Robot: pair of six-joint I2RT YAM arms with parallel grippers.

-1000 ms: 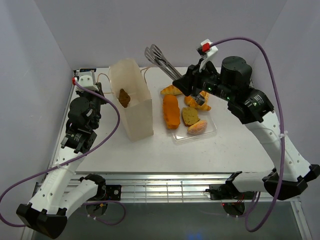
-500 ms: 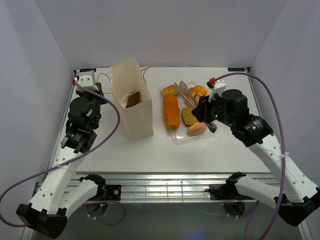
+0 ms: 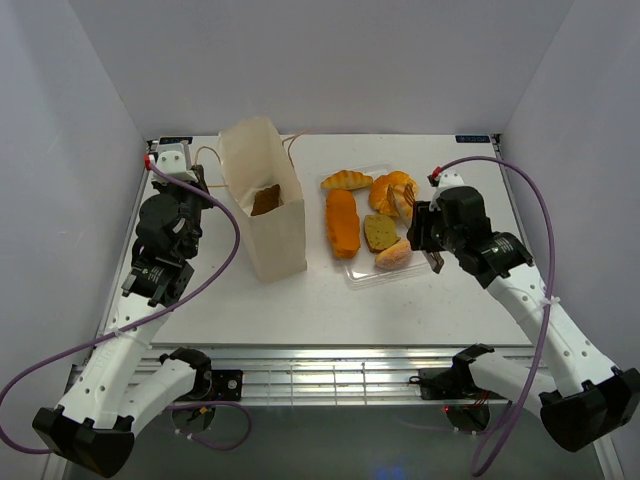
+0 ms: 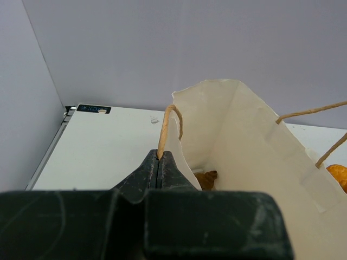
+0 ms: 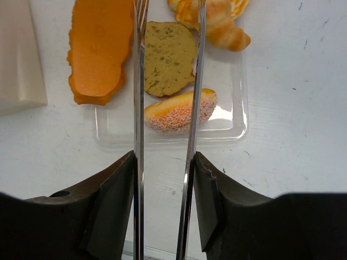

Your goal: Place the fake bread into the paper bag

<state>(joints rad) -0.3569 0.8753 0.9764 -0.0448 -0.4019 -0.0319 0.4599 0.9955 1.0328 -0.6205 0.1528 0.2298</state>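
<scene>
At the middle-left of the table, the paper bag stood upright and open. Just right of the bag lay a clear tray with most of the fake bread — an orange loaf nearest the bag, a pinkish bun farther right. Beyond the tray from the bag, the right gripper clasped metal tongs, their arms spread. At the bag's left rim, the left gripper was clenched on a string handle. Inside the bag lay one dark brown piece.
</scene>
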